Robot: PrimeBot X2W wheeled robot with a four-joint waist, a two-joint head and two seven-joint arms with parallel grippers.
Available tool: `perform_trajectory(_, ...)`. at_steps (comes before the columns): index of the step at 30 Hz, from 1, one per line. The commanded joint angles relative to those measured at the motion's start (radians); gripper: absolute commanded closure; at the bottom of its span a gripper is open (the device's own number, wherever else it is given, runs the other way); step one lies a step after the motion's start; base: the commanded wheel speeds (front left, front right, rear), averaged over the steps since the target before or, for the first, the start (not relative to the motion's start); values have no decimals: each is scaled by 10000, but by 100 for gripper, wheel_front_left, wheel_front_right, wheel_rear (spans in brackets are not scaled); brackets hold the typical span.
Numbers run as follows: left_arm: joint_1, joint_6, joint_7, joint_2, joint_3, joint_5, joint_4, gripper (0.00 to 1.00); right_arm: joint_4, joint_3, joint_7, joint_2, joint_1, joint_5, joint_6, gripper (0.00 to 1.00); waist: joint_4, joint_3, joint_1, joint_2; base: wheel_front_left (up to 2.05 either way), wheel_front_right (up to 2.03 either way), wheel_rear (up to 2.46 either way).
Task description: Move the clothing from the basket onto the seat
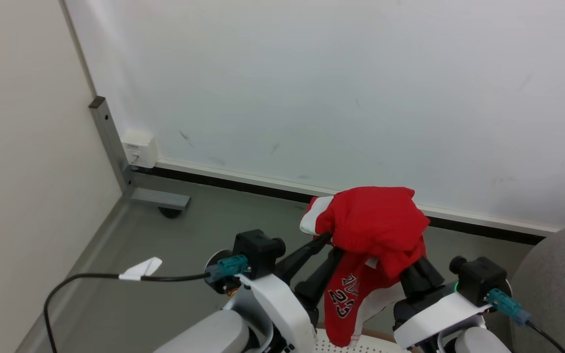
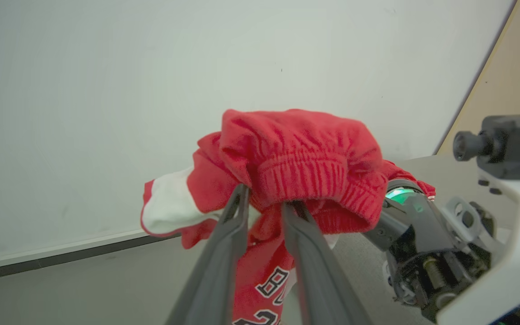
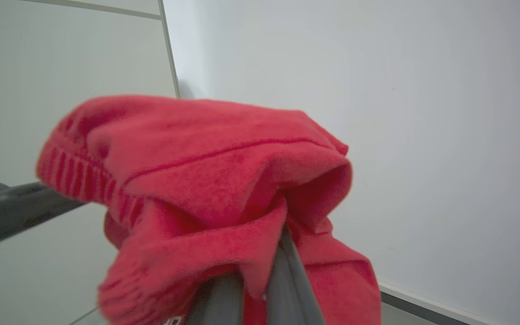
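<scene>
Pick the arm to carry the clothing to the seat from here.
Right. The right end effector is shut on the clothing, and the seat lies on its side. The left end effector has jaws apart, grip unclear.

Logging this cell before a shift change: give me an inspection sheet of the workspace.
Surface: grey floor.
Job's things: the clothing held up above the basket; the seat at the right.
Clutter: nothing seen.
Grippers: right gripper shut on the clothing; left gripper fingers slightly apart, tips in the fabric, grip unclear.
Cables: black cable with white tag, at the left wrist.
Surroundings: white wall, wall box, partition foot.
</scene>
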Motion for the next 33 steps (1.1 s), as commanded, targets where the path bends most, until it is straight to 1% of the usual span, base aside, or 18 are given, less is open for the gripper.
perform_trajectory(1,150,24,-72,89,11,82,-60,0,-112,-126,-34,-74,102,38,-22,100,-227,62,0,0,0,0,0)
perform_trajectory(4,315,87,-271,267,-131,341,-251,0,-385,-544,-34,-196,144,93,-22,100,-674,168,0,0,0,0,0)
perform_trajectory(9,664,174,-564,239,-348,569,-679,0,-682,-1382,-34,-546,211,-217,-22,100,-1537,414,0,0,0,0,0)
perform_trajectory(11,622,308,-652,367,-459,834,-757,0,-890,-1616,-34,-636,202,-389,-22,100,-1985,528,0,0,0,0,0)
perform_trajectory(14,634,426,-831,369,-417,1023,-876,0,-1230,-1971,6,-869,305,-622,-22,100,-2691,696,0,0,0,0,0)
perform_trajectory(18,615,459,-1007,413,-330,1150,-927,0,-1849,-2543,253,-1091,521,-1040,-22,100,-3701,870,0,0,0,0,0)
perform_trajectory(24,634,587,-1155,615,-222,1477,-798,0,-2884,-3072,679,-1077,916,-1271,-23,100,-5247,1091,0,0,0,0,0)
perform_trajectory(27,749,560,-1215,661,-242,1620,-689,0,-3296,-3257,832,-1001,1104,-1292,-23,100,-5824,1165,0,0,0,0,0)
perform_trajectory(30,800,502,-1237,642,-212,1752,-601,0,-3635,-3466,933,-939,1267,-1315,-23,100,-6215,1243,0,0,0,0,0)
perform_trajectory(33,799,438,-1284,585,-184,1840,-598,0,-3898,-3636,1014,-892,1405,-1315,-23,100,-6420,1307,0,0,0,0,0)
